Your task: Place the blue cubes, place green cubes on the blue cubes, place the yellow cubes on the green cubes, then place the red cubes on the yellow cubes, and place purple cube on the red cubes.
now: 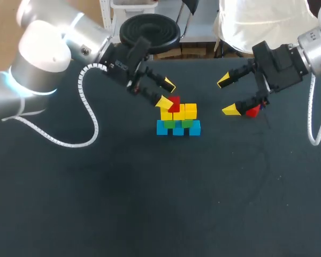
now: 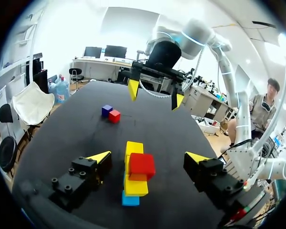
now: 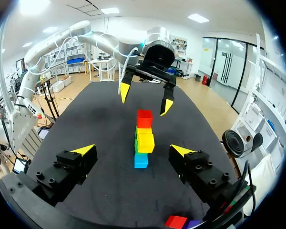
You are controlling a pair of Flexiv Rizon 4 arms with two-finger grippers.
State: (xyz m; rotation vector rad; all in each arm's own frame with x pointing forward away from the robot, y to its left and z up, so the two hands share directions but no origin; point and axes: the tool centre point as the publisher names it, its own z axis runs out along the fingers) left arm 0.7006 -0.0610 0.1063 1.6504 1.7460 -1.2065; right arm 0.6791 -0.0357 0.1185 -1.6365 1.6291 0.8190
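Left jaws apart around cube stack (image 1: 177,119), right jaws apart above loose red cube (image 1: 252,111)

Stack sits mid-table: three blue cubes (image 1: 178,129) in a row at the bottom, green cubes (image 1: 186,123) on those, yellow cubes (image 1: 190,111) above, one red cube (image 1: 174,103) on top just left of centre. A second red cube (image 1: 252,111) and the purple cube (image 2: 107,110) lie touching, off to the right.
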